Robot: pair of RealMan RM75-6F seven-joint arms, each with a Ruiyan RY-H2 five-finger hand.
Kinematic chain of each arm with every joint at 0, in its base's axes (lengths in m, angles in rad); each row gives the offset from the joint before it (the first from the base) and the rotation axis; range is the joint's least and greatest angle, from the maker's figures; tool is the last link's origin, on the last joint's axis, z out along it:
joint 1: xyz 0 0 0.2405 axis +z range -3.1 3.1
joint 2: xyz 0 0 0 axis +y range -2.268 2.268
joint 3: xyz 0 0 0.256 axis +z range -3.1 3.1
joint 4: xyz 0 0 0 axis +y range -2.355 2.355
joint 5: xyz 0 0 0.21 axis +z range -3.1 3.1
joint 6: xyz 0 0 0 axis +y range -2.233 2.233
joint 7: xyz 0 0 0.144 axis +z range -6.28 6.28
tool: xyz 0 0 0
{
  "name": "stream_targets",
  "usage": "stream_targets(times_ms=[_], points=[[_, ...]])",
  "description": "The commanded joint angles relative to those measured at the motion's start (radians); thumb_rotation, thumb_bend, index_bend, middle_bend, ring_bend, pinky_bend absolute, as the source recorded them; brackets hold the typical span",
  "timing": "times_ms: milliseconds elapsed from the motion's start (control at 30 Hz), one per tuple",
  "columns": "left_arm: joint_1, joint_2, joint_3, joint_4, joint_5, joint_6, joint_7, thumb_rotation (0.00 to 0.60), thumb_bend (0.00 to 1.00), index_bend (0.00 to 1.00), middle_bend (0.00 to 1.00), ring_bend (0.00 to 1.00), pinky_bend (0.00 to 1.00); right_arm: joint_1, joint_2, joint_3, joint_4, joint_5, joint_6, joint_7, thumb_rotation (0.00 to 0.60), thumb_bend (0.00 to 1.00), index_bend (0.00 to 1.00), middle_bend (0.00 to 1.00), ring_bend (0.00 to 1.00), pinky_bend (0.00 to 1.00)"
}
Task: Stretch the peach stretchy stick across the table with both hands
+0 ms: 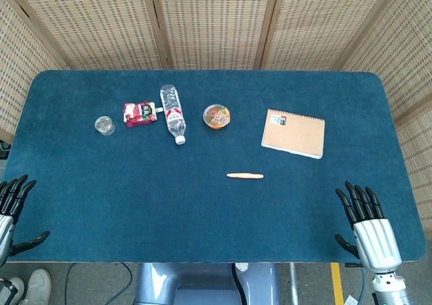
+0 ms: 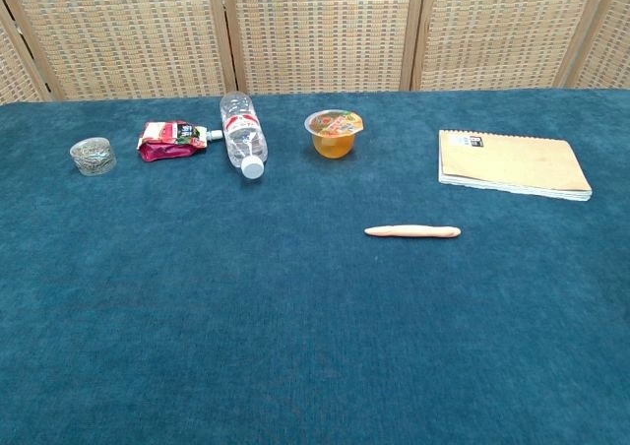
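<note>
The peach stretchy stick (image 1: 244, 176) lies flat and untouched on the blue worktop (image 1: 135, 210), just right of centre, with the tan notebook (image 1: 293, 133) at its 1 o'clock and the fruit cup (image 1: 217, 116) at its 11 o'clock. The left hand (image 1: 10, 204) hovers over the worktop's 8 o'clock edge and the right hand (image 1: 364, 220) over its 4 o'clock edge, both well apart from the stick, fingers spread wide and holding nothing. A plastic bottle (image 1: 172, 113), a red pouch (image 1: 139, 113) and a small clear jar (image 1: 104, 125) lie in a row toward 10 o'clock.

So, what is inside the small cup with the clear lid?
The cup holds orange jelly or liquid, and colourful print on its lid covers the top, so whether pieces lie inside cannot be told. It stands upright between the bottle and the notebook.
</note>
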Motion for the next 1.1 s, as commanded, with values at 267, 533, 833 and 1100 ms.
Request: stream_targets(times_ms=[267, 533, 833, 1100], points=[[-0.005, -0.012, -0.010, 0.006, -0.018, -0.007, 0.013, 0.600, 0.00, 0.00, 0.00, 0.00, 0.00, 0.038, -0.003, 0.013, 0.013, 0.052, -0.086, -0.006, 0.600, 0.00, 0.00, 0.00, 0.00, 0.00], [-0.024, -0.030, -0.025, 0.008, -0.057, -0.046, 0.043, 0.600, 0.00, 0.00, 0.00, 0.00, 0.00, 0.214, 0.005, 0.134, -0.066, 0.208, -0.341, 0.017, 0.600, 0.00, 0.08, 0.00, 0.00, 0.00], [-0.042, -0.054, -0.040, 0.005, -0.104, -0.088, 0.097, 0.600, 0.00, 0.00, 0.00, 0.00, 0.00, 0.458, -0.092, 0.311, -0.077, 0.618, -0.629, -0.086, 0.600, 0.17, 0.36, 0.00, 0.00, 0.00], [-0.059, -0.066, -0.051, 0.006, -0.146, -0.126, 0.119, 0.600, 0.00, 0.00, 0.00, 0.00, 0.00, 0.605, -0.233, 0.341, 0.027, 0.885, -0.678, -0.203, 0.600, 0.34, 0.42, 0.00, 0.00, 0.00]])
